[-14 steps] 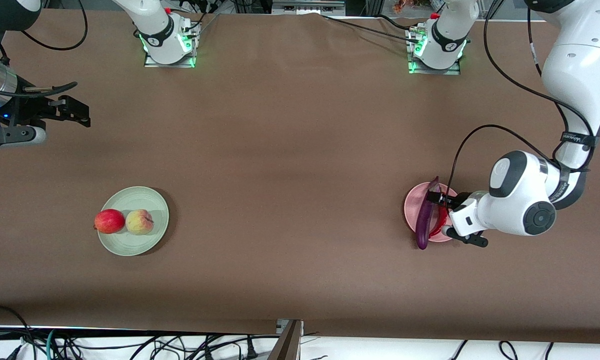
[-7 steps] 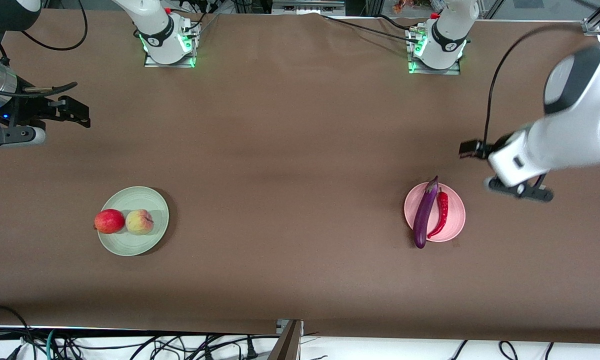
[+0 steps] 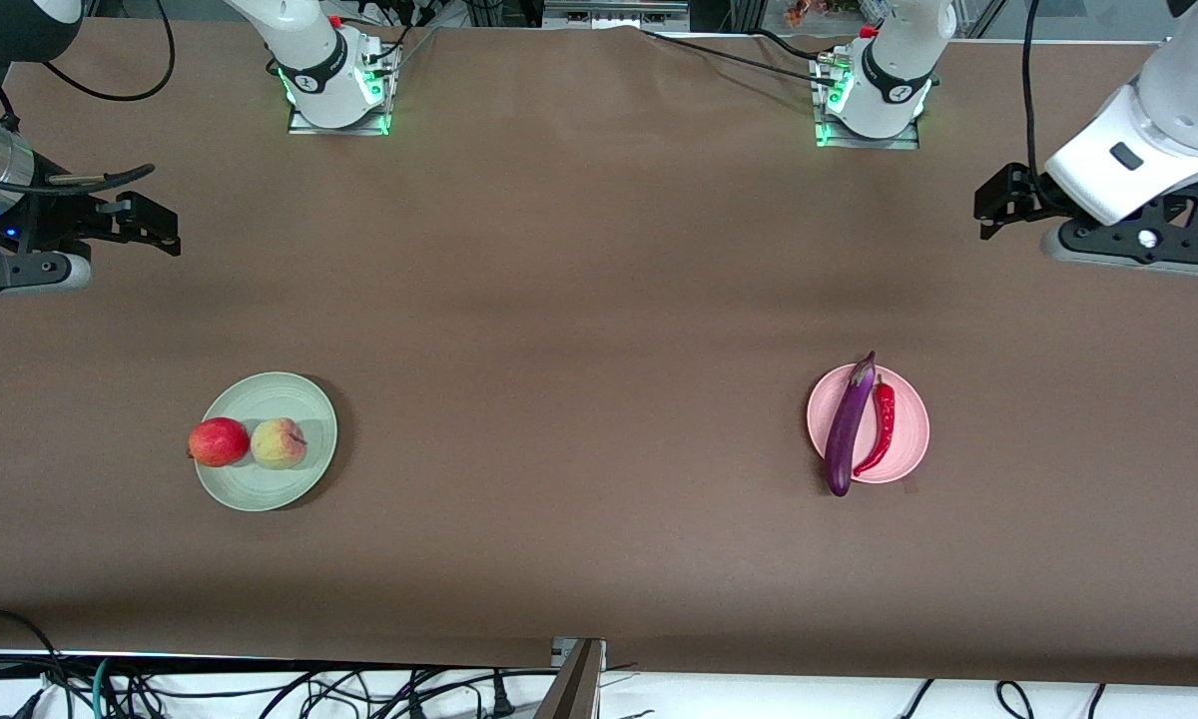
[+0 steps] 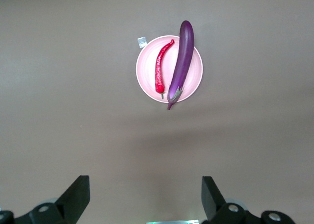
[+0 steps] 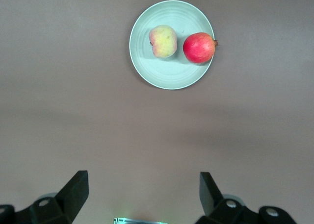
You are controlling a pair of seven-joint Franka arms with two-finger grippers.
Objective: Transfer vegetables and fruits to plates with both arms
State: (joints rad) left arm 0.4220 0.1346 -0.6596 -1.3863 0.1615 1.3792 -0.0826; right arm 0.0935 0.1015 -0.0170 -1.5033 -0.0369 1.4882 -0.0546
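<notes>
On the pink plate (image 3: 913,424), at the lower right of the front view, the eggplant (image 3: 848,427) and the chili (image 3: 881,427) lie side by side, long axes roughly parallel and running near-to-far from the front camera; the eggplant's ends overhang the rim. At the lower left of that view the green plate (image 3: 270,489) holds the red fruit (image 3: 218,441), which sits at the rim and juts past it, and the peach (image 3: 279,443) just beside it. Nothing of the task lies loose on the table, so I judge the transfer done, with no pick left to make. The left gripper (image 3: 998,205) hangs over bare table at the upper right of the front view, well apart from the pink plate, fingers spread wide and holding nothing; its wrist view looks down on the plate between the two fingertips (image 4: 78,194). The right gripper (image 3: 155,225) hangs at the upper left edge, equally wide and empty, the green plate well apart below it in the frame. Should the eggplant need nudging, the left arm is the nearer, and its fingers would have to close across the eggplant's narrow width.
</notes>
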